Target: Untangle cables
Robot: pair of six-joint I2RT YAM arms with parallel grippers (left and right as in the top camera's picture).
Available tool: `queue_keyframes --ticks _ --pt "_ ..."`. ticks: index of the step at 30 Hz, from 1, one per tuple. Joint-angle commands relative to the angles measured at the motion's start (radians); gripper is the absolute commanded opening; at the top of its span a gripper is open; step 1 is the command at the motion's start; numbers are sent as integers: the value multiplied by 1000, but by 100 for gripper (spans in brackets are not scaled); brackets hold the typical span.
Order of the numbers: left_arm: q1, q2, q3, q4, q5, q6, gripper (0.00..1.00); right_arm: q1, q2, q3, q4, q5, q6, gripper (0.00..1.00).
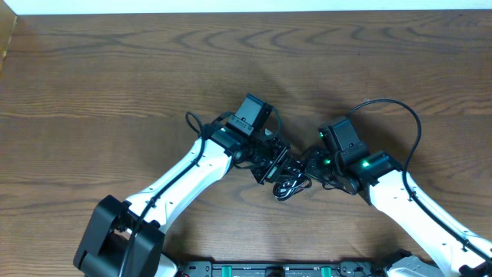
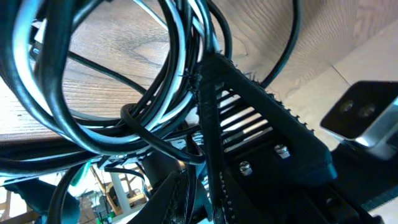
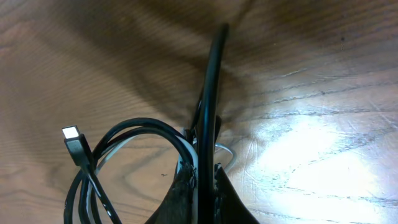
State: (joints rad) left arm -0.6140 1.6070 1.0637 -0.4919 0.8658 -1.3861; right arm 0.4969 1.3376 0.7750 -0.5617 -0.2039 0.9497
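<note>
1. The overhead view alone shows the layout. Both arms reach in from the desk's (image 1: 115, 77) near edge and meet about midway along its width. The cable bundle (image 1: 290, 185) lies between the left gripper (image 1: 278, 171) and the right gripper (image 1: 314, 163), closer to the near edge than the far one.
2. The overhead view is too small to show how either set of jaws stands; the wrist views settle it.
3. The left wrist view shows serrated fingers (image 2: 267, 118) drawn together at their tips, pinching strands where several loops of black cables (image 2: 56, 106) and a white cable (image 2: 177, 37) cross.
4. The right wrist view shows that gripper's jaws pressed together on a black cable (image 3: 211, 93) that rises straight up from them. A white strand (image 3: 195, 168) is caught alongside it.
5. Only the right wrist view shows a plug (image 3: 74, 143), black with a silver tip, at the end of a loop hanging above the wood.
6. The desk is dark brown wood with a bold grain and a bright glare patch near the right gripper.
7. A pale strip (image 1: 231, 6) runs beyond the desk's far edge.
8. The left wrist view takes in a grey two-lens camera housing (image 2: 364, 115) and blurred room clutter.
</note>
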Motion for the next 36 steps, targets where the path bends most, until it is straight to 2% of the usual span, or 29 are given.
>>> queue_keyframes --ticks 1,12,23,29,36 --pt "-19 -13 25 -5 -54 -26 19 6 3 5 1 18 -5 3" --pt "-27 -10 22 -17 -172 -64 19 6 3 5 0 18 -16 3" --pt "-27 7 19 -23 -172 -113 27 6 3 5 0 18 -16 3" --pt "-27 7 19 -23 -172 -116 27 6 3 5 0 18 -16 4" --pt "-27 7 19 -24 -177 -179 27 7 3 5 0 18 -16 4"
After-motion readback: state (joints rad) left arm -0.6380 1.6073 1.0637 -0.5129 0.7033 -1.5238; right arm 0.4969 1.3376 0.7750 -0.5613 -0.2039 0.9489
